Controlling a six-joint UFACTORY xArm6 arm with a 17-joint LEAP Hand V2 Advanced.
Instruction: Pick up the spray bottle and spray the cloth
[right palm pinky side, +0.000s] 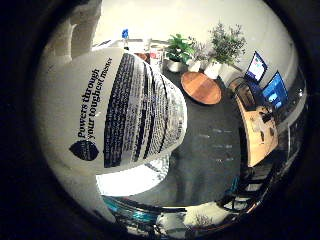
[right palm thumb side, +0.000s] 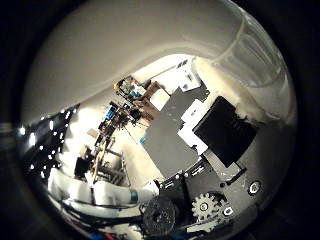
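Observation:
The white spray bottle (right palm pinky side: 115, 115), with black print on its label, fills much of the little finger side view and sits close against my palm. Its smooth white body (right palm thumb side: 150, 45) also arches across the thumb side view, narrowing to a ribbed neck. My right hand (right palm thumb side: 220, 150) shows as black and white parts and gears beside it. A black-padded finger (right palm thumb side: 225, 127) curls up against the bottle near the neck. A bright white patch (right palm pinky side: 132, 179) lies below the bottle; I cannot tell whether it is the cloth.
Beyond the bottle are a round wooden table (right palm pinky side: 201, 87), potted plants (right palm pinky side: 180, 50), lit monitors (right palm pinky side: 274, 89) and a wooden desk (right palm pinky side: 259, 132) on dark floor. A dark grey surface (right palm thumb side: 167, 137) lies beyond my fingers.

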